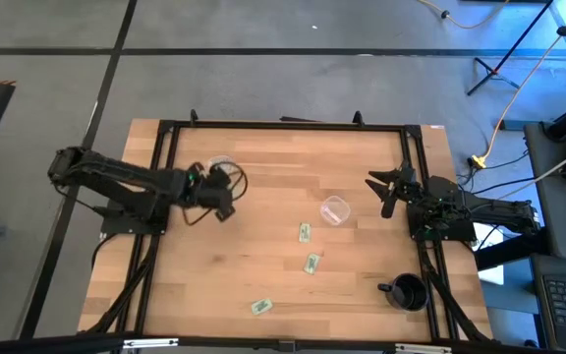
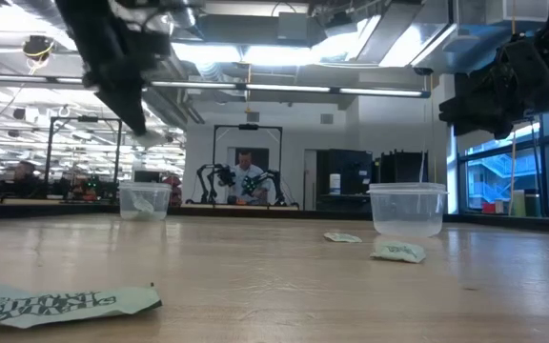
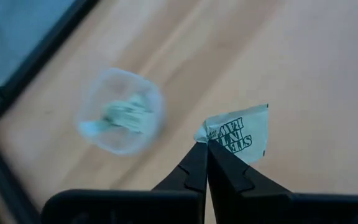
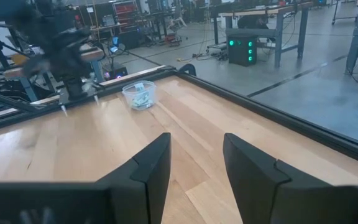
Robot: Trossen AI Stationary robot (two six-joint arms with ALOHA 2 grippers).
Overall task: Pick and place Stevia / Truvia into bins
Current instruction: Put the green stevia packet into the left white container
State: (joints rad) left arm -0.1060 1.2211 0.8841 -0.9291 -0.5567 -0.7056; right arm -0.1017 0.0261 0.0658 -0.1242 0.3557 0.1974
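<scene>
My left gripper (image 3: 205,144) is shut on one green-and-white Stevia packet (image 3: 238,134), held above the table next to the far-left clear cup (image 3: 122,111) (image 1: 219,167). That cup holds packets. A second clear cup (image 1: 335,210) stands upright on its base mid-table. Three more packets lie flat on the wood (image 1: 305,232), (image 1: 311,263), (image 1: 260,306). My right gripper (image 4: 196,155) waits open above the table's right edge (image 1: 391,192), touching nothing. My left gripper pinches the packet by one corner (image 3: 209,132) between its two fingertips, coming from above and pointing down. The rest of the packet sticks out past the tips. It is lifted clear of the table.
A black mug (image 1: 408,291) stands near the table's right near corner. A black frame rail (image 1: 170,128) runs around the table top. Bare wood lies between the two cups. A person sits in the room beyond the far edge (image 2: 247,179).
</scene>
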